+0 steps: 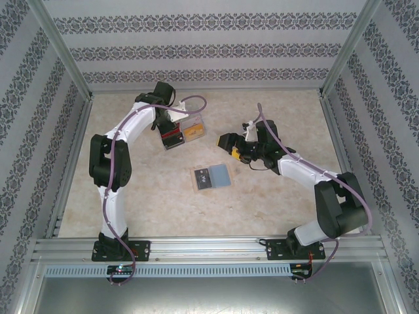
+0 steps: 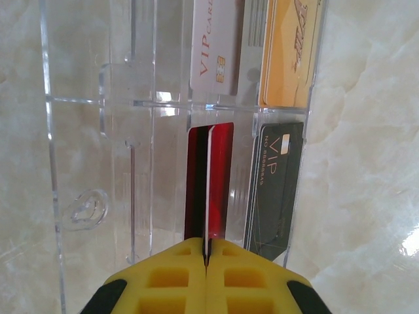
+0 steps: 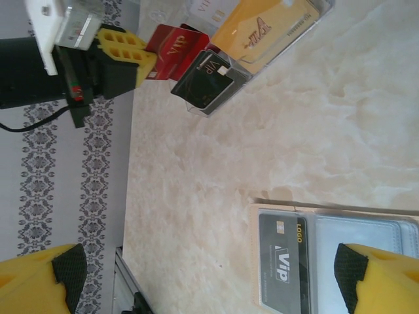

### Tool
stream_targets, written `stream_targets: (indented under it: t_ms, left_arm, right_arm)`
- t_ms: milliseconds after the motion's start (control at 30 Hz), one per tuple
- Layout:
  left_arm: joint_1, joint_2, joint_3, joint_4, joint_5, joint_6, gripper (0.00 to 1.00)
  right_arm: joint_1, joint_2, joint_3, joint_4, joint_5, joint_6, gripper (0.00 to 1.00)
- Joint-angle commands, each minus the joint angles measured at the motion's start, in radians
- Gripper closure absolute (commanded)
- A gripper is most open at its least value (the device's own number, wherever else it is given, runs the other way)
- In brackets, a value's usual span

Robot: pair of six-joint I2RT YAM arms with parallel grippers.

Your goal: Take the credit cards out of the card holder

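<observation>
A pale marbled table (image 1: 163, 203) sits between walls papered in patterned stripes, with an aluminium rail along the near edge. The card holder (image 1: 213, 176) lies open and flat at mid-table, with both panels showing. A dark card (image 3: 281, 261) marked VIP is in its left panel, and the right panel is bare grey-blue.

Far and left of the holder, well apart from it, is a clear box (image 1: 190, 127) with compartments. The left gripper (image 2: 206, 252) hangs over the box's left end with its yellow fingers pressed together on the edge of a red card (image 2: 209, 183). The card stands edge-on and points down into a compartment. I cannot tell whether its tip touches the bottom. In the next compartment, just in front of it, a black card (image 2: 275, 190) leans. Beyond the divider are a white card (image 2: 216, 46) and an orange card (image 2: 288, 52).

The right gripper (image 1: 232, 147) hovers just beyond the holder's far right corner, above the table. Its fingers (image 3: 376, 275) are spread wide and hold nothing. In its wrist view they frame the holder below.
</observation>
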Motion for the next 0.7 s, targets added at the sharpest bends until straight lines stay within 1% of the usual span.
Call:
stream_targets:
  t_ms: [0, 100, 233, 333, 467, 567, 667]
  left_arm:
    - [0.016, 0.025, -0.007, 0.004, 0.011, 0.019, 0.93]
    - [0.016, 0.031, -0.016, 0.024, -0.006, 0.012, 0.89]
    - [0.017, 0.020, -0.015, 0.042, -0.023, -0.002, 0.82]
    - [0.017, -0.009, -0.015, 0.046, 0.016, -0.011, 0.76]
    - [0.018, -0.055, -0.016, 0.055, 0.072, -0.049, 0.73]
    - [0.018, -0.105, -0.034, 0.088, 0.110, -0.111, 0.71]
    - [0.018, -0.171, -0.082, 0.159, 0.141, -0.229, 0.68]
  right_arm:
    - [-0.018, -0.020, -0.004, -0.002, -0.007, 0.008, 0.02]
    - [-0.021, -0.023, -0.007, 0.019, -0.013, 0.028, 0.02]
    - [-0.021, -0.038, -0.005, 0.001, -0.008, 0.017, 0.02]
    - [-0.024, -0.046, -0.009, -0.010, -0.001, 0.006, 0.02]
    - [-0.023, -0.046, -0.015, -0.013, 0.002, 0.002, 0.02]
    - [-0.015, -0.048, -0.012, -0.044, 0.025, -0.023, 0.02]
    - [0.015, -0.047, 0.009, -0.125, 0.081, -0.084, 0.03]
